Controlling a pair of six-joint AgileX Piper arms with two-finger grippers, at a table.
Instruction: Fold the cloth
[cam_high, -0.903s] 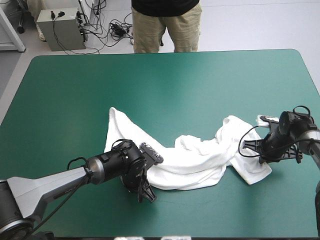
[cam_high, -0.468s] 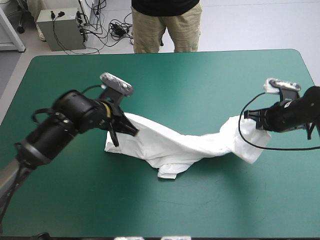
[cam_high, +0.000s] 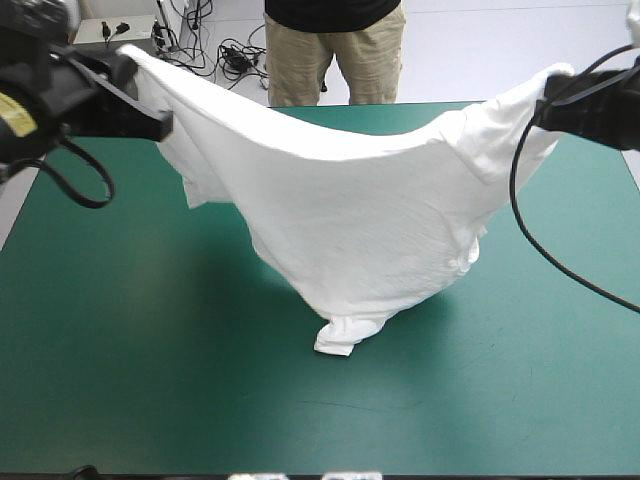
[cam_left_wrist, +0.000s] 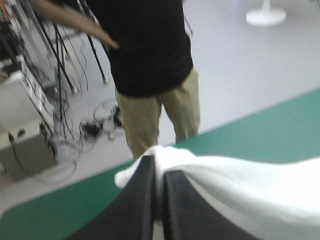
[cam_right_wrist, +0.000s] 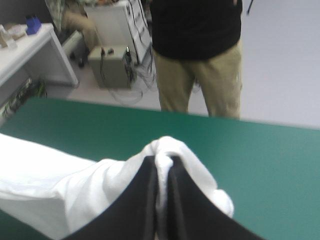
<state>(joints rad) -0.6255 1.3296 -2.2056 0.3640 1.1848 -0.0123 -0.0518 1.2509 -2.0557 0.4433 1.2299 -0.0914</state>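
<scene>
The white T-shirt (cam_high: 350, 215) hangs stretched between both raised arms, its lowest part bunched on the teal-green table (cam_high: 120, 350) near the middle. My left gripper (cam_high: 150, 122) is high over the table's far left, shut on one corner of the T-shirt (cam_left_wrist: 240, 195), which folds over its black fingertips. My right gripper (cam_high: 548, 108) is high at the far right, shut on the opposite corner; white cloth (cam_right_wrist: 65, 195) wraps around its fingers (cam_right_wrist: 145, 200). The T-shirt sags in a wide curve between the two grips.
The teal-green table's far edge (cam_right_wrist: 225, 125) runs ahead of both grippers. A grey equipment box (cam_high: 125, 40) with cables stands on the floor beyond the far left corner. Bare cover lies at the near side and on both sides of the hanging cloth.
Both arms have risen and moved apart toward the far corners, lifting the T-shirt off the table. It was a low rope-like strip just before; now it hangs spread, only its bottom touching.
</scene>
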